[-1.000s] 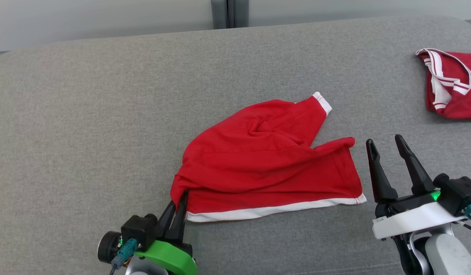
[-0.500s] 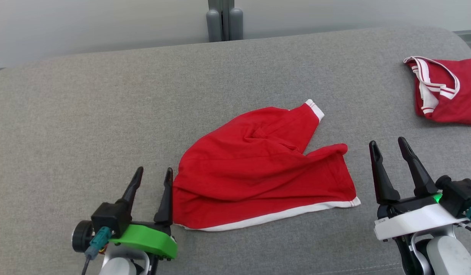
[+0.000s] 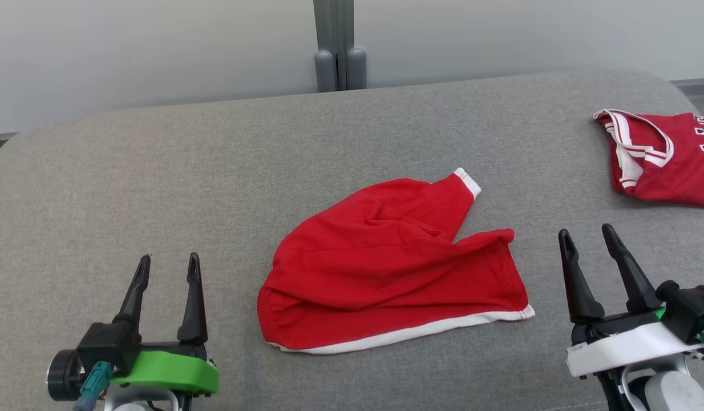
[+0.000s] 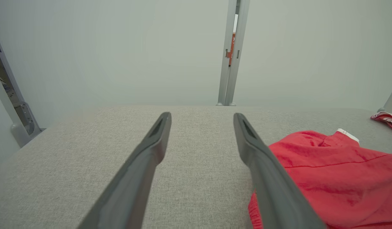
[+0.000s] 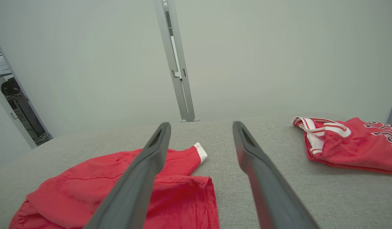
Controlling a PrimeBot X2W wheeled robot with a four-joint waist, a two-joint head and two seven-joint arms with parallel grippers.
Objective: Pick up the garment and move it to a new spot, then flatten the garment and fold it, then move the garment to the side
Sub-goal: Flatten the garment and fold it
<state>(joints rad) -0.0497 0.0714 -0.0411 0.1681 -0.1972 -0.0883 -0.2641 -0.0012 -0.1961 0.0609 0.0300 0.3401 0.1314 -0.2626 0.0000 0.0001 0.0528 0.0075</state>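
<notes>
Left gripper [image 3: 168,260] and right gripper [image 3: 586,230] are held well above the near edge of the bench [image 3: 158,171], fingers pointed toward its far edge, both spread wide and empty. The red garment [image 3: 386,268] is laid crumpled mid-bench between them, touched by neither.

Red garment [image 3: 386,274], white-trimmed hem
</notes>
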